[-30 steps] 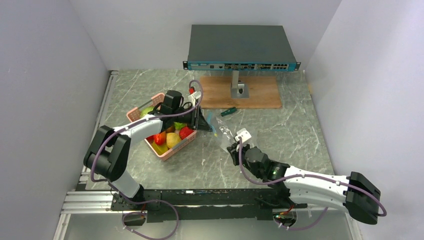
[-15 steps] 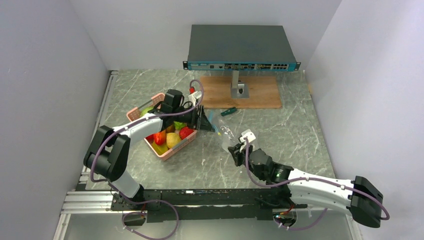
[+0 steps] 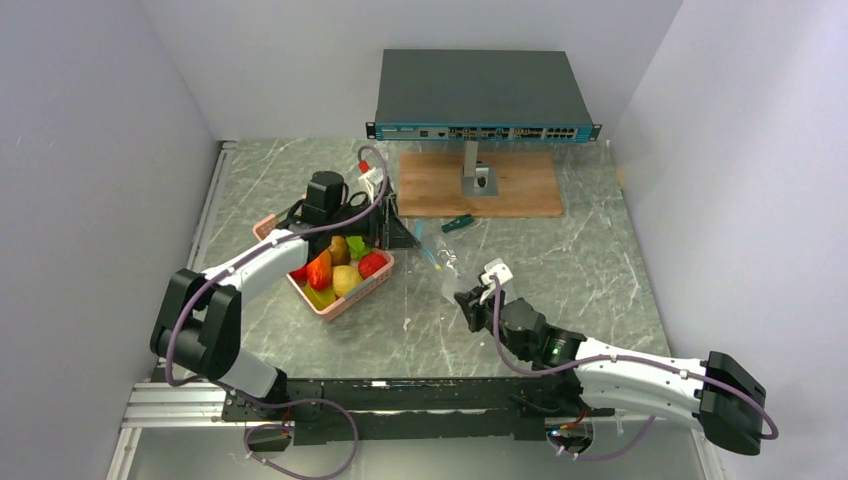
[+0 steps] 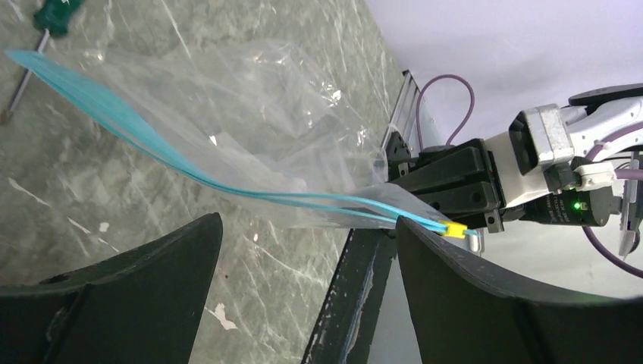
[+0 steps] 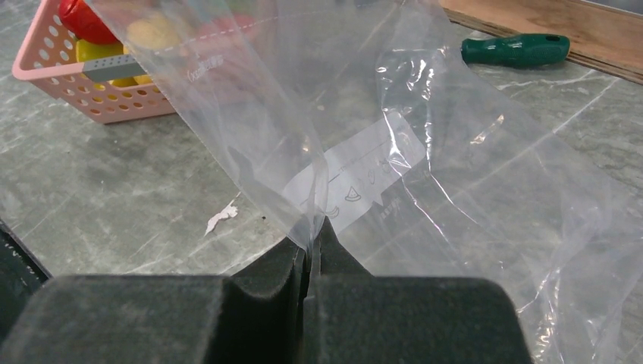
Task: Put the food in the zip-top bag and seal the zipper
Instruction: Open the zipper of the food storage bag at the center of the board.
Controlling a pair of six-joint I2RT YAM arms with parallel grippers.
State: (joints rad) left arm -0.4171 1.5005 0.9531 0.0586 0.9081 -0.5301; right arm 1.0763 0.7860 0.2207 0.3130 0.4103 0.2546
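The clear zip-top bag (image 3: 447, 268) (image 4: 250, 114) (image 5: 425, 129) is held crumpled above the marble between basket and right arm. Its teal zipper (image 4: 152, 140) (image 3: 431, 256) runs to a yellow slider (image 4: 455, 229). My right gripper (image 3: 470, 299) (image 5: 311, 246) is shut on a corner of the bag and lifts it slightly. My left gripper (image 3: 396, 231) (image 4: 307, 227) stands wide open beside the bag's zipper edge, nothing between its fingers. The food (image 3: 345, 268) (image 5: 83, 19), red, yellow, orange and green pieces, sits in the pink basket (image 3: 352, 296) (image 5: 68, 80).
A green-handled screwdriver (image 3: 458, 222) (image 5: 515, 48) (image 4: 53, 14) lies just beyond the bag. Behind it a wooden board (image 3: 520, 190) carries a grey network switch (image 3: 483, 95) on a stand. White walls close both sides.
My left gripper has opened, let go of the bag's zipper edge and drawn back slightly. The right gripper stayed in place, still holding the bag.
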